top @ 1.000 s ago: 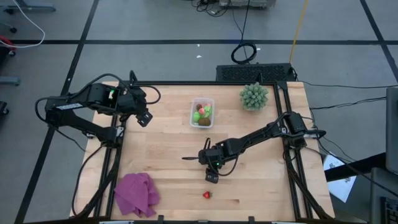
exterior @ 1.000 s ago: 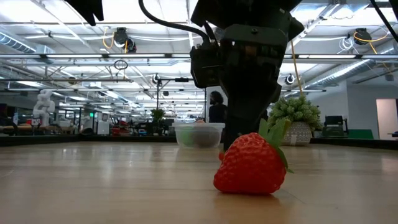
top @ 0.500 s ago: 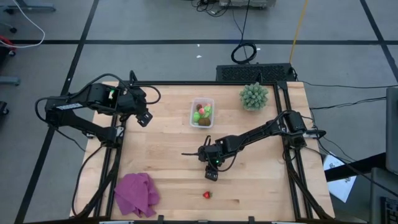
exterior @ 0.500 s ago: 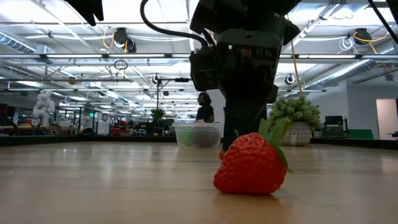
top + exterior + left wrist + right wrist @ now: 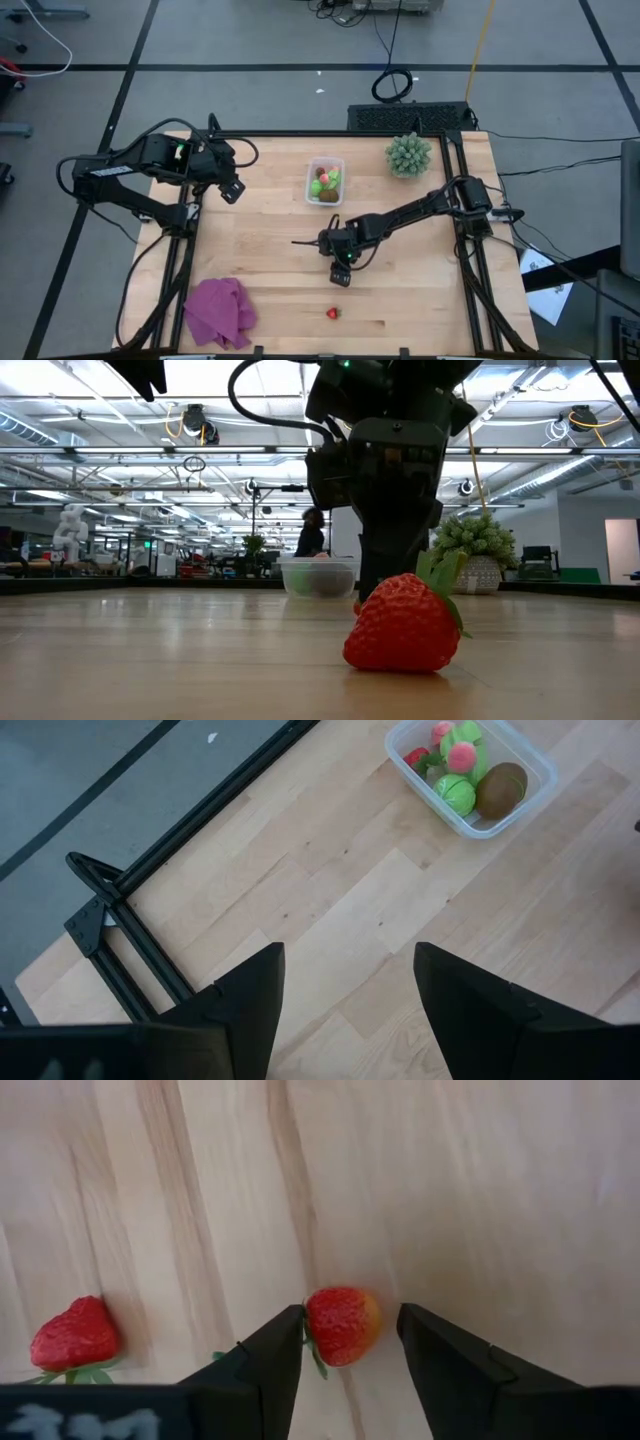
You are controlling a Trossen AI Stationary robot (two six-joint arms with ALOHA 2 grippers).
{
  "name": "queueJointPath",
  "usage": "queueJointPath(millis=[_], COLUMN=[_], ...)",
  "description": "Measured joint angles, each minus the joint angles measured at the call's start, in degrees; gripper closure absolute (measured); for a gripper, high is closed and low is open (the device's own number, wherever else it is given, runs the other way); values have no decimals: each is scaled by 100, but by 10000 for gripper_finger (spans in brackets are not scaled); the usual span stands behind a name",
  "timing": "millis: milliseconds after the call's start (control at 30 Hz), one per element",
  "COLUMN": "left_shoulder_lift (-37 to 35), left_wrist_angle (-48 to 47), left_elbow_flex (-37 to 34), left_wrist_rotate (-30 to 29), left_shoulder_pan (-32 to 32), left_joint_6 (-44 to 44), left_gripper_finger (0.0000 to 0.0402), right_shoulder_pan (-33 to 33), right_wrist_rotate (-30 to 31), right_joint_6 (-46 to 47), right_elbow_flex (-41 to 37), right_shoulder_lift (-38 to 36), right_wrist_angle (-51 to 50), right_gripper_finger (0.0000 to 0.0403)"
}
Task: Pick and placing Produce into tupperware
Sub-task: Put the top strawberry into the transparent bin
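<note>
Black right fingers (image 5: pixel 350 1342) have narrowed around strawberry (image 5: pixel 341 1323).

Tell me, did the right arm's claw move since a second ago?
Yes. The right gripper slid a little toward the tupperware, away from the loose strawberry.

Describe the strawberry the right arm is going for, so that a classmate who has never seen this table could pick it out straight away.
Start at the wooden table and find the right tool, hanging near its middle. A strawberry lies on the wood between the tool's two dark fingers, which are not yet touching it. Its twin, the second strawberry, lies alone nearer the front edge, with no tool around it.
</note>
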Motion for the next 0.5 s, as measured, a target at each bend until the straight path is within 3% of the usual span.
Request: queueJointPath(millis=[500], left_shoulder_lift=[0], left_wrist_angle=[0], left_elbow_flex=[0], left_wrist_rotate=[0], left_shoulder_pan=[0], left_joint_6=[7], left_gripper_finger=[174], right_shoulder_pan=[-159], right_wrist_rotate=[41], right_joint_6=[-152], right_elbow_flex=[-2], right_shoulder_lift=[0], right_wrist_angle=[-34], right_gripper_finger=[281])
